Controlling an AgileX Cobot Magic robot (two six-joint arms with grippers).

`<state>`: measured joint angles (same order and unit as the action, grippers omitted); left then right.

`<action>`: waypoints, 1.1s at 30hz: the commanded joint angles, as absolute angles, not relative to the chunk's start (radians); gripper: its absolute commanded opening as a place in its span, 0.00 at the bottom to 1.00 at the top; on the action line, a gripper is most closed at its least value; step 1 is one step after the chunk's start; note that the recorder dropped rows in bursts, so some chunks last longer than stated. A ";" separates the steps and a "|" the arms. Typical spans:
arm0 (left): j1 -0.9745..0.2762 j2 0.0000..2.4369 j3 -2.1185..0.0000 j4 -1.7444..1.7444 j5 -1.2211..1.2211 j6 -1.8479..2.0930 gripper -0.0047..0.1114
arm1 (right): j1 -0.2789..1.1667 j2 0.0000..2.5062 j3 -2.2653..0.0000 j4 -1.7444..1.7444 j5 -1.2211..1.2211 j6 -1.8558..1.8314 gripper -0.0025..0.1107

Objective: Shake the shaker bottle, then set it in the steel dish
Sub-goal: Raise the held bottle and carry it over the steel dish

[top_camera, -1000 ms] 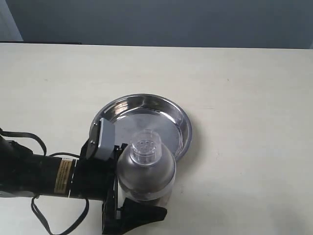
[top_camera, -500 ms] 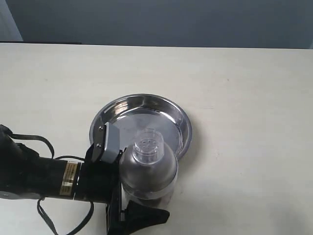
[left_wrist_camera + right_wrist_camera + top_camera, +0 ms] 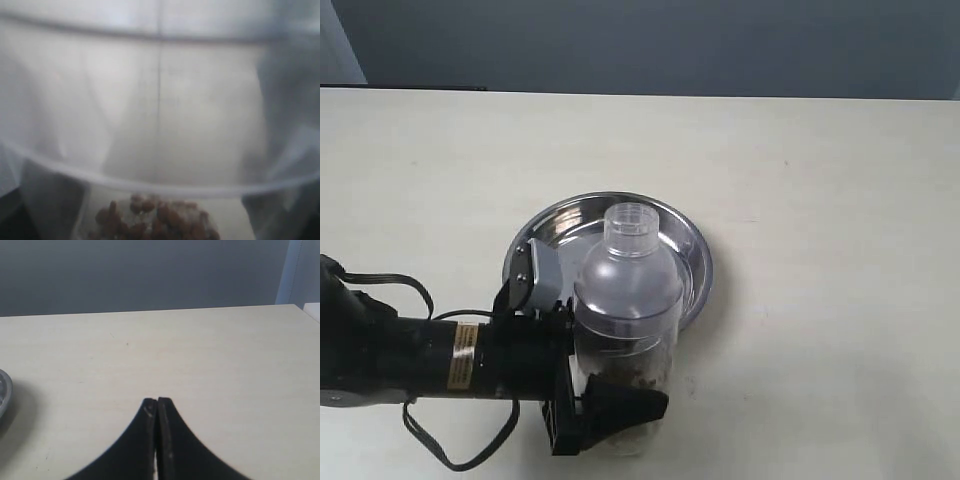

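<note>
Low in the centre of the exterior view, the bottle stands nearly upright, its narrow cap uppermost and brown granules settled at its base. The left fingers are clamped on its lower half, one dark finger across the front and the other behind its left side. The left arm reaches in from the lower left edge. The dish lies on the table just above and behind the bottle, whose upper part overlaps the dish's lower half in the frame. Whether the bottle's base touches the table cannot be told. Up close in the left wrist view, the clear wall fills the frame, with granules at the bottom. The right fingers are pressed together with nothing between them, over bare table, with a sliver of the dish's rim at the left edge.
</note>
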<state>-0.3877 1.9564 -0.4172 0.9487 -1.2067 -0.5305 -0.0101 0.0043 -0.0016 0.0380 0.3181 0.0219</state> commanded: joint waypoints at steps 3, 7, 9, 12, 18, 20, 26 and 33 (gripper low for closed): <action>-0.392 1.952 -0.421 0.986 -1.221 -0.539 0.30 | -0.009 0.000 0.000 0.036 0.307 0.020 0.01; -0.392 1.952 -0.421 0.984 -1.221 -0.537 0.30 | -0.009 0.000 0.000 0.036 0.307 0.020 0.01; -0.392 1.952 -0.421 0.984 -1.221 -0.528 0.30 | -0.009 0.000 0.000 0.036 0.307 0.020 0.01; -0.392 1.944 -0.421 0.982 -1.221 -0.520 0.27 | -0.009 0.000 0.000 0.036 0.307 0.020 0.01; -0.392 1.897 -0.421 0.988 -1.221 -0.514 0.05 | -0.009 0.000 0.000 0.036 0.307 0.020 0.01; -0.392 1.863 -0.421 0.969 -1.221 -0.514 0.05 | -0.009 0.000 0.000 0.036 0.307 0.020 0.01; -0.392 1.514 -0.503 0.851 -1.158 -0.551 0.04 | -0.009 0.000 0.000 0.036 0.307 0.020 0.01; -0.391 1.537 -0.587 0.556 -0.633 -0.491 0.04 | -0.009 0.000 0.000 0.036 0.307 0.020 0.01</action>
